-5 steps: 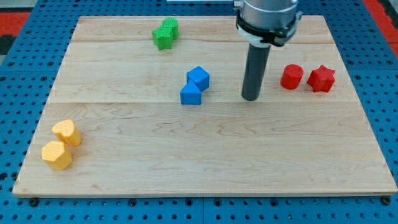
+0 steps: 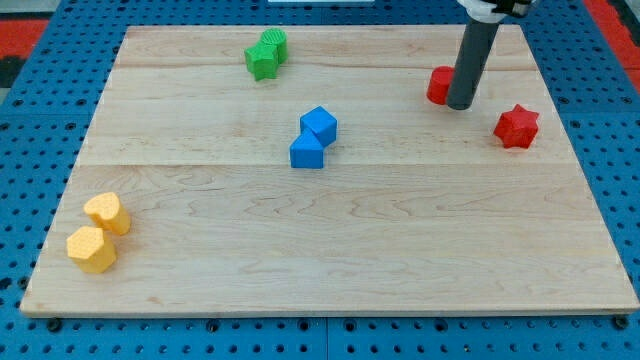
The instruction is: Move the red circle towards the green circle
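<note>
My tip, the lower end of my straight dark rod, rests on the pale wooden board near the view's top right. I have no fingers to spread or close, only this rod, so there is nothing clamped on anything. The small red round block sits just at the view's left of my rod, touching it or nearly so; the rod covers the block's right edge, so I cannot tell its full outline. The red star-shaped block lies to the view's right and a little lower, clearly apart from both my tip and the red round block.

Two green blocks sit touching one another near the view's top, left of centre: the green block nearer the top edge, whose shape I cannot settle, and the green star-like block just below and left of it. They are well apart from the red round block, across a bare stretch of board.

Near the middle, two blue blocks touch: a blue cube and a blue wedge-like block below it. At the view's lower left, a yellow rounded block and a yellow hexagonal block lie side by side. The board rests on a blue perforated surface.
</note>
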Motion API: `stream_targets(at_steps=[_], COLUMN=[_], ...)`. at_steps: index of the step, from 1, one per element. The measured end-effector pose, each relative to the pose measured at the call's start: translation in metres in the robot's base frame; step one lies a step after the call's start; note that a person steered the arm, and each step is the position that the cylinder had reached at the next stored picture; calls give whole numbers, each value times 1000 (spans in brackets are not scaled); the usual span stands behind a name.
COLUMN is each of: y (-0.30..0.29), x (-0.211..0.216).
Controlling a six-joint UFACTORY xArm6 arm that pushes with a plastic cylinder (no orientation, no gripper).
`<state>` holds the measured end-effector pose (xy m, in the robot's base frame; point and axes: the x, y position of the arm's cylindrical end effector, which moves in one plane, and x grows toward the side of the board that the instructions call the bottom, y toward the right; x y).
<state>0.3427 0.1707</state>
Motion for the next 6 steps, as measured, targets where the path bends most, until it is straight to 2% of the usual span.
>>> stream_targets(at_steps=[2,4,6], y=[12,-120,-168], x=[-47,-83,-146])
